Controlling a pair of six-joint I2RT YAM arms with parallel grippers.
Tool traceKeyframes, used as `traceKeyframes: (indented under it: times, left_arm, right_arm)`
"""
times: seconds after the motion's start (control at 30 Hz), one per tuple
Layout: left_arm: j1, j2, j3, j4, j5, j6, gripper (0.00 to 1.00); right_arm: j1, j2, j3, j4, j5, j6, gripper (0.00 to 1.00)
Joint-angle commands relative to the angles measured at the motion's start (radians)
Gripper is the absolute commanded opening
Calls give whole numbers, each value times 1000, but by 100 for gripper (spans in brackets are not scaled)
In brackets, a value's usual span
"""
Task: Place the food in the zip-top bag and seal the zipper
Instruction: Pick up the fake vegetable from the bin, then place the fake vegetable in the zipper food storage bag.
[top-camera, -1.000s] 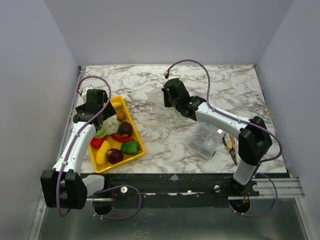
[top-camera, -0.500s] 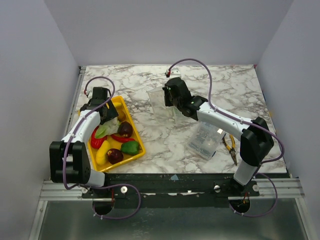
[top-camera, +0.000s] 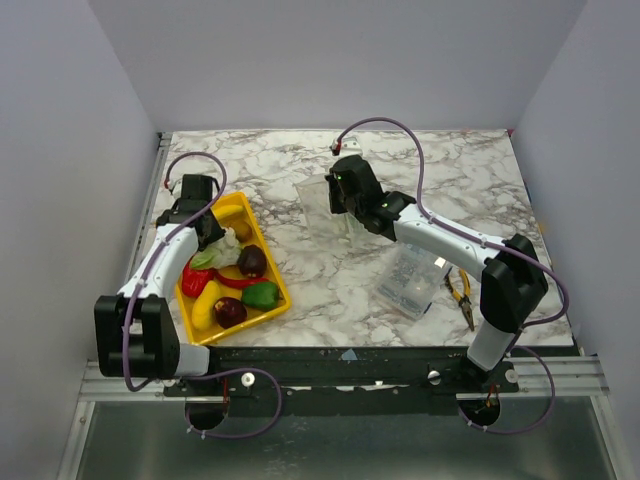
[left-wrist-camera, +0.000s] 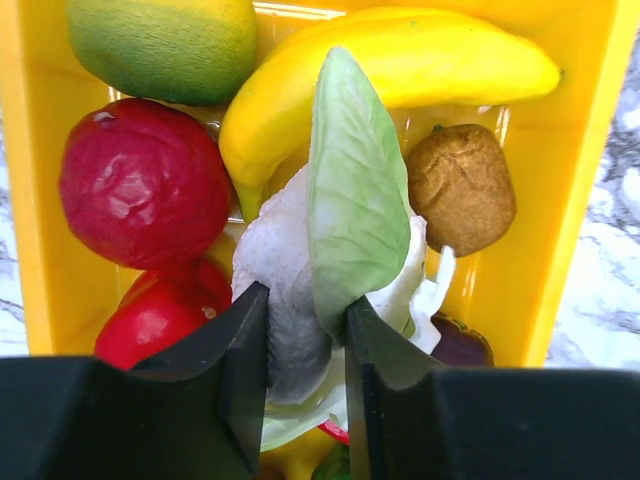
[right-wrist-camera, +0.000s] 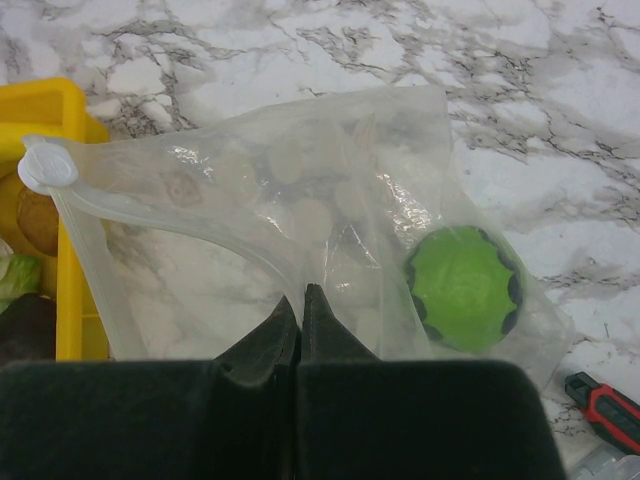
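Left gripper (left-wrist-camera: 305, 315) is clamped narrow on the cauliflower (left-wrist-camera: 350, 200) in the yellow tray (left-wrist-camera: 20, 200), prob. to lift it out. Right gripper (right-wrist-camera: 300, 300) pinches the bag (right-wrist-camera: 330, 160) near its zipper (right-wrist-camera: 150, 205), apparently holding the mouth up for loading; green ball (right-wrist-camera: 462, 288) lies behind the bag.

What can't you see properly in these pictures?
Left wrist view: the bottom of the cauliflower hides behind the left gripper; a dark fruit is mostly covered by the cauliflower.
Right wrist view: the red handle is cut off by the corner.
Top view: the bag is too clear to tell whether it's open.
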Motion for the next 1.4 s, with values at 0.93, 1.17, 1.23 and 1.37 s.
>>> traceKeyframes:
  times: [0.93, 1.17, 1.23, 1.37]
  left_arm:
    - [-238, -317, -58, 344, 937, -269, 5]
    - [-259, -178, 20, 190, 684, -256, 0]
    - [-260, -138, 34, 191, 688, -275, 0]
    - [-285, -50, 133, 83, 599, -323, 0]
  right_arm:
    - [-6, -34, 18, 14, -149, 109, 1]
    - [-5, -64, -10, 53, -172, 130, 1]
    - [-5, -70, -21, 74, -196, 135, 1]
    - [-5, -68, -33, 101, -253, 137, 1]
